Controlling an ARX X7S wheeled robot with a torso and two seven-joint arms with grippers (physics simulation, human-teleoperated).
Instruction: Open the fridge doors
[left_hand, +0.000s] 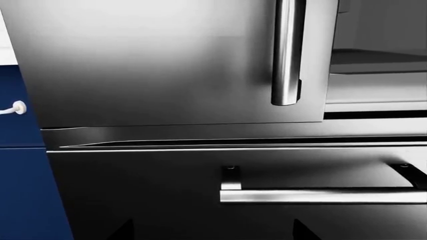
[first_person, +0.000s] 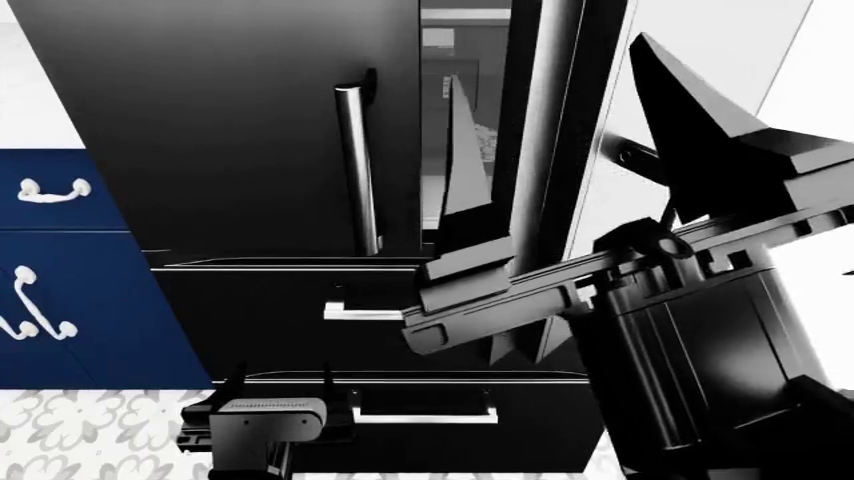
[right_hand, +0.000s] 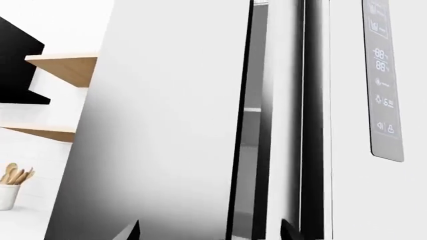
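Observation:
The left fridge door (first_person: 240, 130) is a glossy black panel with a vertical silver handle (first_person: 354, 170). The same door (left_hand: 167, 65) and its handle's lower end (left_hand: 287, 75) show in the left wrist view. The right fridge door (first_person: 534, 200) stands ajar, and a gap (first_person: 447, 60) beside it shows the lit interior. My right gripper (first_person: 547, 60) is open, its fingers in front of the doors. In the right wrist view my right gripper (right_hand: 210, 232) faces a glossy door panel (right_hand: 167, 125). My left gripper (first_person: 283, 372) hangs open in front of the lower drawers, holding nothing.
Two black drawer fronts with horizontal silver handles (left_hand: 320, 195) sit below the doors. Navy cabinets with white handles (first_person: 54, 190) stand at the left. A control display (right_hand: 383, 75) is on a white panel. Wooden shelves (right_hand: 63, 67) and a utensil jar (right_hand: 8, 192) are on the wall.

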